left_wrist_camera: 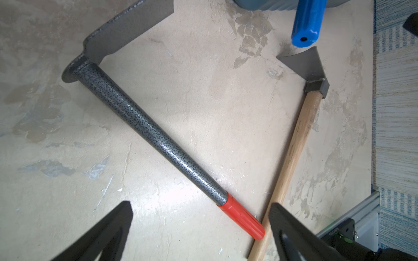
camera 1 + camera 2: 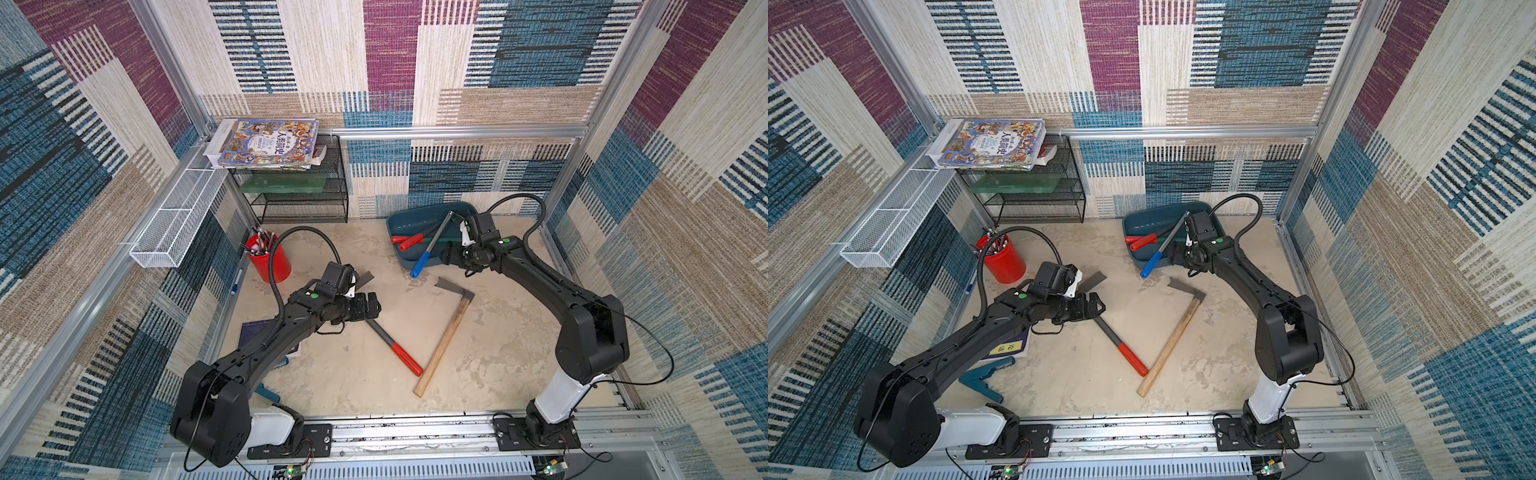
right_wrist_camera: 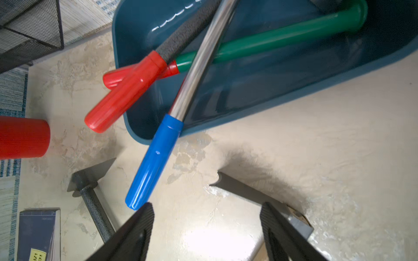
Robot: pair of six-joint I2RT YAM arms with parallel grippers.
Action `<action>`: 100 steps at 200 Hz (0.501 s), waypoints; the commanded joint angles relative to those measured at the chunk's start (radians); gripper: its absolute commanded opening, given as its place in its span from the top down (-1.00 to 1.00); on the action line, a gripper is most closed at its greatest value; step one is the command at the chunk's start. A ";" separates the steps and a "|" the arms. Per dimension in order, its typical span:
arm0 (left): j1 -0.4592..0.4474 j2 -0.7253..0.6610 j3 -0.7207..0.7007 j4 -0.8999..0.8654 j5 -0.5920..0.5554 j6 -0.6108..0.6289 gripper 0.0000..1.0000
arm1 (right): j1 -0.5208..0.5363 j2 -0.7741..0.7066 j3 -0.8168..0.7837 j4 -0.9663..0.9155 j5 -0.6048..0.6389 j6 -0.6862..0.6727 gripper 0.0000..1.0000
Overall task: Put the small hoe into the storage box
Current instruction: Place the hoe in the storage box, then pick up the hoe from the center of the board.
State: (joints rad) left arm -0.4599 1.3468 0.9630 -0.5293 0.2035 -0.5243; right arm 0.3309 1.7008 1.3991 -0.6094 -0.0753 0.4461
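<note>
Right wrist: wooden hoe [image 3: 246, 191] partly behind right pincer [image 3: 207, 206]

– What is seen in the storage box [image 3: 282, 99]?
– Three long tools are laid crossed in it; a blue grip [image 3: 153, 162] and a red grip [image 3: 122, 99] are hung past its rim.
– And the right gripper [image 3: 207, 205]?
– Its jaws are held apart over the table [image 3: 328, 153], near a grey blade [image 3: 244, 189].

Tabletop [image 2: 353, 386]: storage box [image 2: 415, 220], red-grip hoe [image 2: 384, 336], wooden hoe [image 2: 444, 345], cup [image 2: 272, 264].
</note>
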 commanded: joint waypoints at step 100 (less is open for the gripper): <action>-0.057 0.019 0.009 -0.022 -0.074 0.001 -0.95 | 0.031 -0.214 -0.316 0.036 0.077 0.180 -0.45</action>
State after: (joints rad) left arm -0.5091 1.3613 0.9649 -0.5430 0.1600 -0.5430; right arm 0.3561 1.5028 1.1141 -0.5949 -0.0265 0.5606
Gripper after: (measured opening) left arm 0.976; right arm 0.724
